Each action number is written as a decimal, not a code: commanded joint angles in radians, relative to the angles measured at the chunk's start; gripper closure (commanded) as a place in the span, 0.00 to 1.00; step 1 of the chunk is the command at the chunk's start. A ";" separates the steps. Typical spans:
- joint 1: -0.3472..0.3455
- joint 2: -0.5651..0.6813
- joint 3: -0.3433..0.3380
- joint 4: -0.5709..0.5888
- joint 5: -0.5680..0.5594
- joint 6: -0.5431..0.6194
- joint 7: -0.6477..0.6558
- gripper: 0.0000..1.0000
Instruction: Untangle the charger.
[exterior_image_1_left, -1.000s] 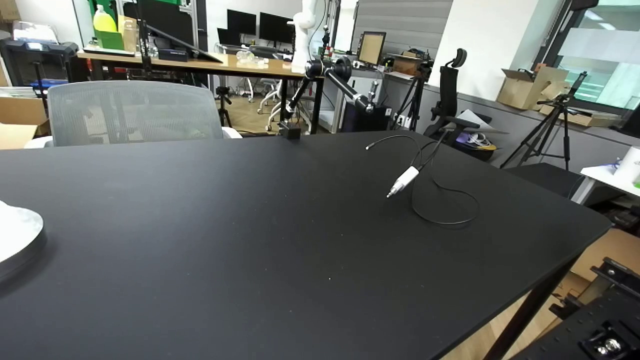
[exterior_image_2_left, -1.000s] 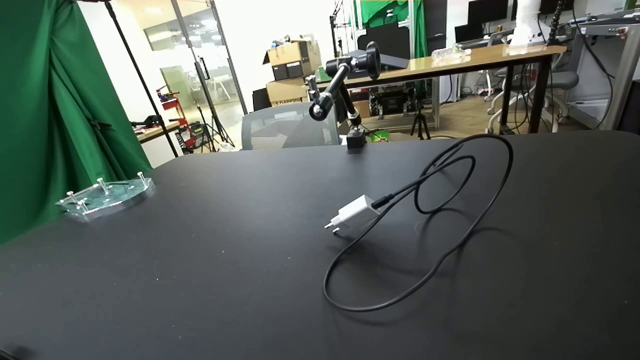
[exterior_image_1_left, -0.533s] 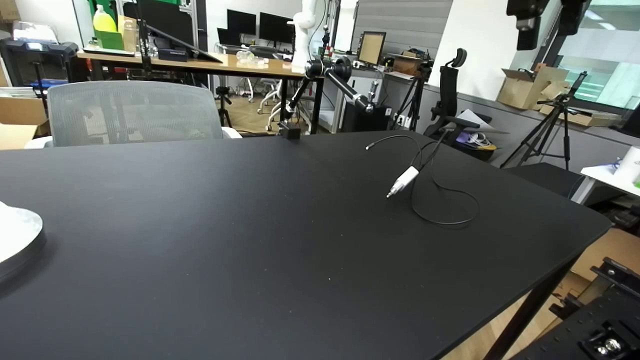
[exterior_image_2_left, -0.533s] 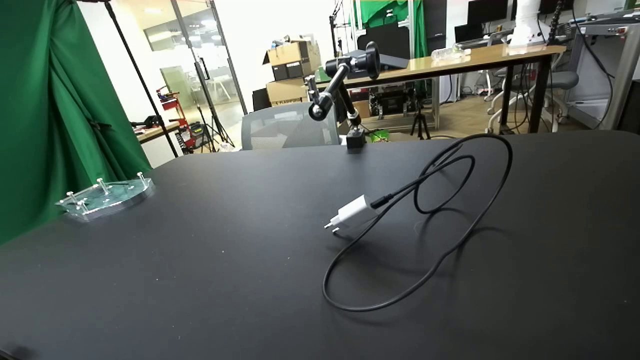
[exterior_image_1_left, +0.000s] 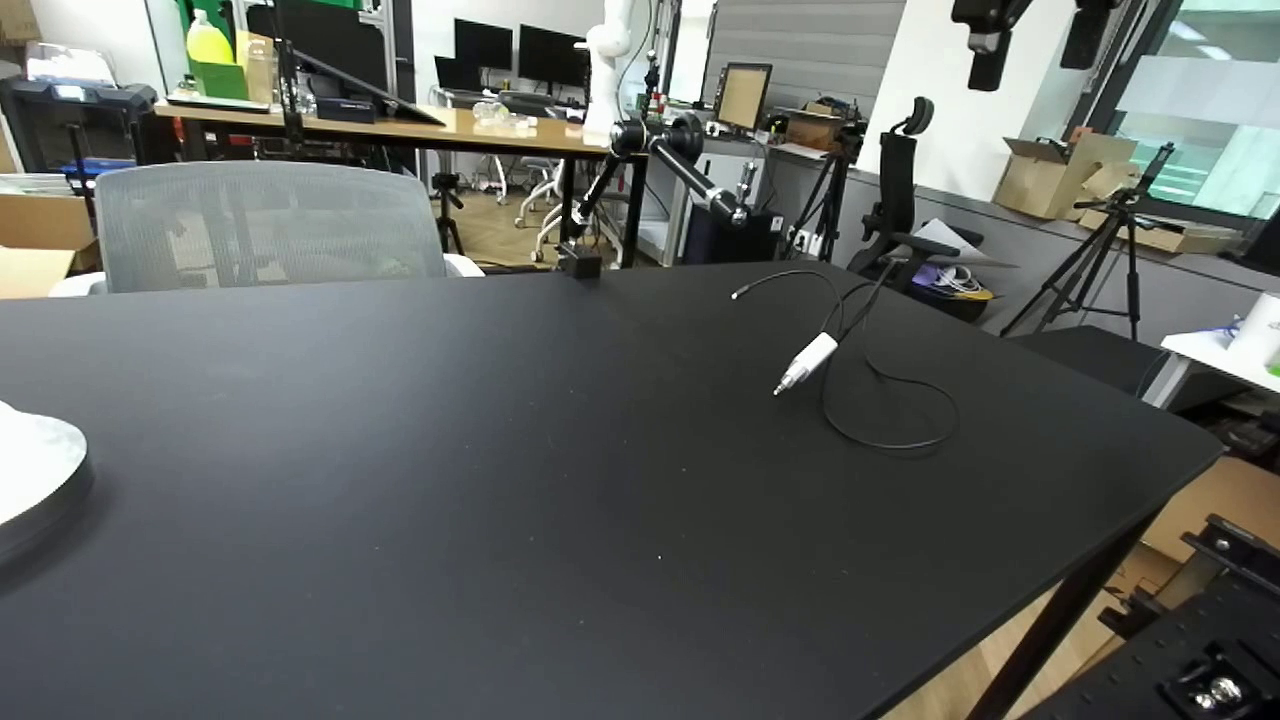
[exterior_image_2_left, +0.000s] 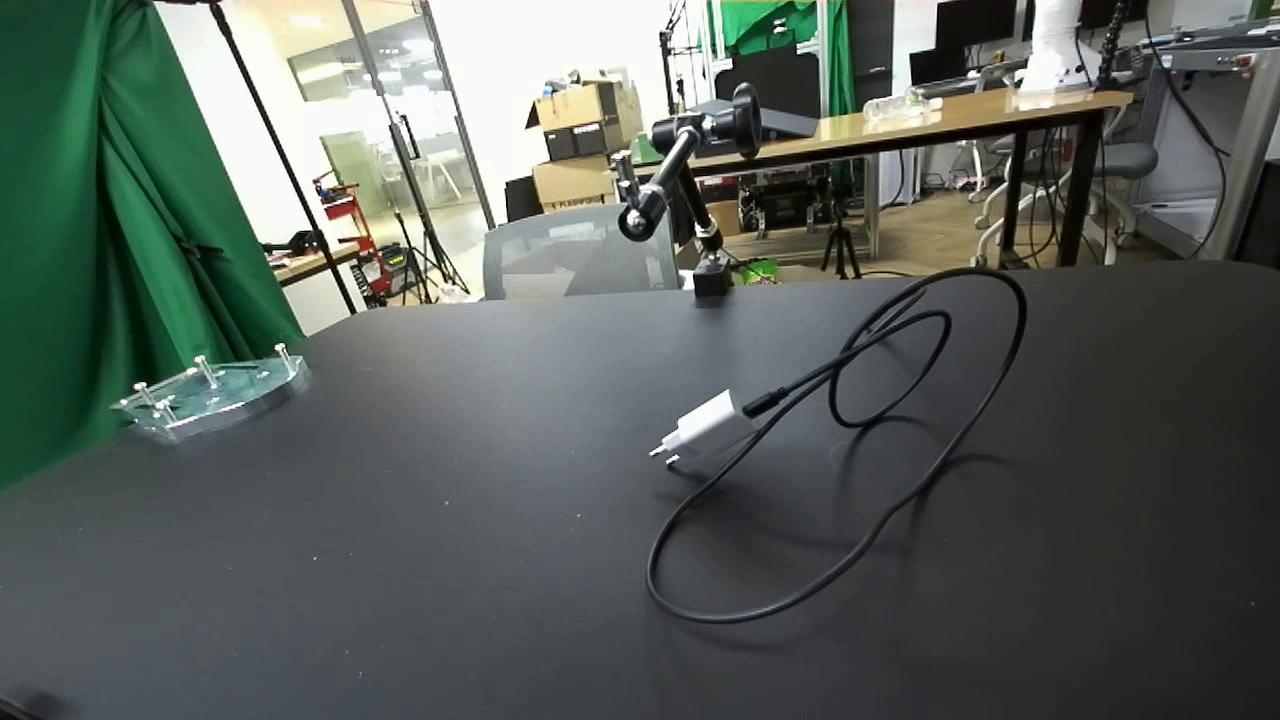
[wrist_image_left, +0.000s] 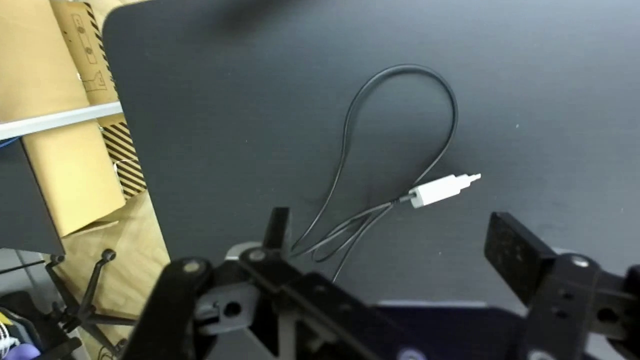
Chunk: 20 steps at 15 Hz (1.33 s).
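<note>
The charger's black cable (exterior_image_2_left: 652, 570) lies in loose loops that cross behind its white plug block (exterior_image_2_left: 712, 425), with some loops arching off the table. The plug block also shows in an exterior view (exterior_image_1_left: 810, 358) and in the wrist view (wrist_image_left: 436, 191). The cable's free end (exterior_image_1_left: 737, 295) shows a small pale tip in an exterior view. My gripper (exterior_image_1_left: 1036, 62) is open and empty, high above the table. In the wrist view, the gripper (wrist_image_left: 391, 225) has its fingers wide apart, and the left finger hides part of the cable loops.
The charger lies on a black table (exterior_image_1_left: 500, 450) near its rounded corner. A clear acrylic plate with upright screws (exterior_image_2_left: 215, 395) sits at the table's far left. A black clamp arm (exterior_image_2_left: 690, 170) stands at the back edge. A grey chair (exterior_image_1_left: 270, 225) is behind.
My gripper has come into an exterior view from the top and moved left, staying open. The charger has not moved.
</note>
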 joint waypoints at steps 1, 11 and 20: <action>-0.047 0.132 -0.028 0.021 0.028 0.191 0.123 0.00; -0.078 0.292 -0.030 0.024 0.024 0.323 0.197 0.00; -0.047 0.516 -0.072 0.077 -0.010 0.367 0.209 0.00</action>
